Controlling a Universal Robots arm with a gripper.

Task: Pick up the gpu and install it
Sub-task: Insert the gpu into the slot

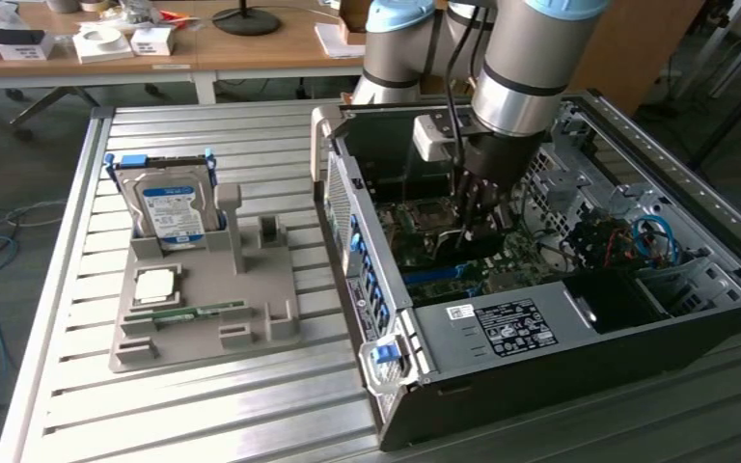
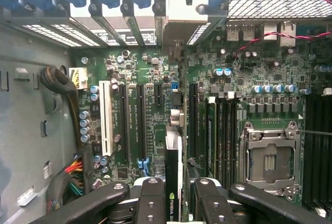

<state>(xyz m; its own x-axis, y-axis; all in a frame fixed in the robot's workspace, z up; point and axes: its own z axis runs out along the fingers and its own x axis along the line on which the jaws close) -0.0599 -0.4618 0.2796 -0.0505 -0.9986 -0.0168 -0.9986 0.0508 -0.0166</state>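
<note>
The gpu (image 2: 173, 164) is a thin card seen edge-on, with a green logo on its black side and its silver bracket (image 2: 179, 16) at the far end against the case's rear slots. My gripper (image 2: 174, 195) is shut on it, one black finger (image 2: 152, 198) on each side. The card stands upright over the green motherboard (image 2: 129, 68), among the long black expansion slots (image 2: 141, 115). I cannot tell whether its edge sits in a slot. In the exterior view the gripper (image 1: 478, 231) reaches down inside the open computer case (image 1: 500, 328).
On the slatted metal table (image 1: 216, 405), at the exterior view's left, a grey holder (image 1: 204, 309) carries a silver hard drive with a blue label (image 1: 171, 212), a processor (image 1: 154, 283) and a green memory stick (image 1: 190, 312). Cables (image 2: 72, 172) and the empty processor socket (image 2: 270, 159) flank the card.
</note>
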